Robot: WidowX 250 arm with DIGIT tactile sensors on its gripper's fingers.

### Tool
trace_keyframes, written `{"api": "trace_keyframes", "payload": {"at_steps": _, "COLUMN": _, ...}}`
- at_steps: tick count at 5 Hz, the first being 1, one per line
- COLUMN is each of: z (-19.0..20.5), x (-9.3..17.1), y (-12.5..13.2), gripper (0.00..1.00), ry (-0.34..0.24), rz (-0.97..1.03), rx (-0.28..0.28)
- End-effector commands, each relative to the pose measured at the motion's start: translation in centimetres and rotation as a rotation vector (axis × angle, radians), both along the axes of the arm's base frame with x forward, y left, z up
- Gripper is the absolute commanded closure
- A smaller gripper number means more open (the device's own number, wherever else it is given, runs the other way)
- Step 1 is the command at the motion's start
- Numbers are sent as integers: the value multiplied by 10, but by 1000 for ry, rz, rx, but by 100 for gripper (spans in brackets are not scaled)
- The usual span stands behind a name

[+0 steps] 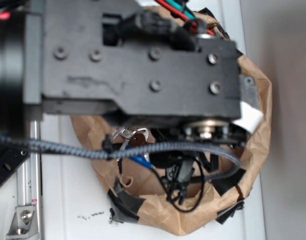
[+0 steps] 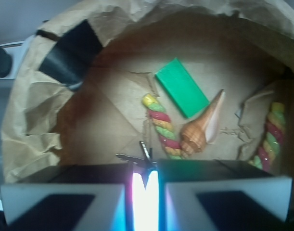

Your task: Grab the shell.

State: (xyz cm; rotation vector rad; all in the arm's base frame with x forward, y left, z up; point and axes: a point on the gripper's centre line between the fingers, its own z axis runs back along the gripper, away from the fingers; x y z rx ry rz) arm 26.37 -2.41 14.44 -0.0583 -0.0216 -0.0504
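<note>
The shell [image 2: 202, 127], orange-brown with a pale pointed end, lies on the floor of a brown paper bag [image 2: 31, 106] in the wrist view, its point aimed up and right. My gripper [image 2: 146, 168] sits at the bottom of that view, below and left of the shell and apart from it. Its two fingers stand almost together, with only a thin bright slit between them. A small crossed metal piece [image 2: 137, 156] shows right at the fingertips. In the exterior view the arm body [image 1: 142, 60] covers the bag, so the shell is hidden there.
A red-yellow-green twisted rope [image 2: 162, 126] lies just left of the shell, touching its wide end. A green flat block [image 2: 181, 86] sits above them. A second twisted rope [image 2: 272, 134] is at the right wall. Black tape [image 2: 67, 53] patches the bag rim. Cables [image 1: 158, 147] hang over the bag.
</note>
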Motion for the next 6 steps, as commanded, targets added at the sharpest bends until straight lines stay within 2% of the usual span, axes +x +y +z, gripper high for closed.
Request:
{"api": "trace_keyframes", "payload": {"at_steps": 1, "z": -46, "x": -8, "y": 49, "gripper": 0, "ry": -88, "rz": 147, "rx": 9}}
{"api": "trace_keyframes", "payload": {"at_steps": 2, "z": -74, "x": -11, "y": 57, "gripper": 0, "ry": -111, "rz": 188, "rx": 20}}
{"api": "trace_keyframes", "payload": {"at_steps": 3, "z": -89, "x": -6, "y": 62, "gripper": 0, "ry": -109, "rz": 247, "rx": 21}}
{"api": "trace_keyframes", "payload": {"at_steps": 4, "z": -107, "x": 6, "y": 57, "gripper": 0, "ry": -94, "rz": 250, "rx": -6}}
{"api": "trace_keyframes", "payload": {"at_steps": 5, "z": -121, "x": 17, "y": 56, "gripper": 0, "ry": -77, "rz": 205, "rx": -9}}
{"api": "trace_keyframes", "payload": {"at_steps": 6, "z": -145, "x": 15, "y": 65, "gripper": 0, "ry": -27, "rz": 181, "rx": 59}}
